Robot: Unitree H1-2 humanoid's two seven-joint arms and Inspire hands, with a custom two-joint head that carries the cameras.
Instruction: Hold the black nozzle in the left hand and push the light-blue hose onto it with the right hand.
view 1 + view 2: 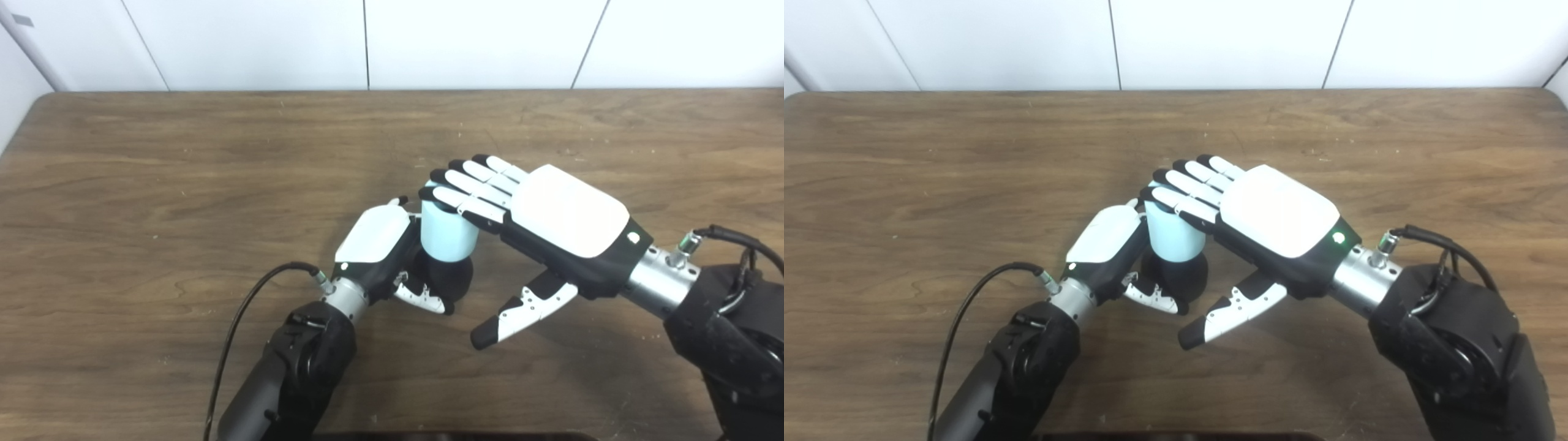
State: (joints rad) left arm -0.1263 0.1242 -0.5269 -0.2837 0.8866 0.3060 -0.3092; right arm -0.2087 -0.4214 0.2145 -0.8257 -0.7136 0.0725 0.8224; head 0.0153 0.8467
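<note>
The short light-blue cylindrical hose [448,233] stands upright on the rounded black nozzle [450,278], near the centre of the brown wooden table [184,184]. The left hand [383,251] wraps the nozzle. The right hand [551,226] lies flat, fingers straight and together on the hose top, thumb apart. Pressing straight down, without tilting, should seat it best.

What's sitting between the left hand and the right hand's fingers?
The light-blue hose, atop the black nozzle the left hand grips; the right hand rests flat fingers on it, both views.
</note>
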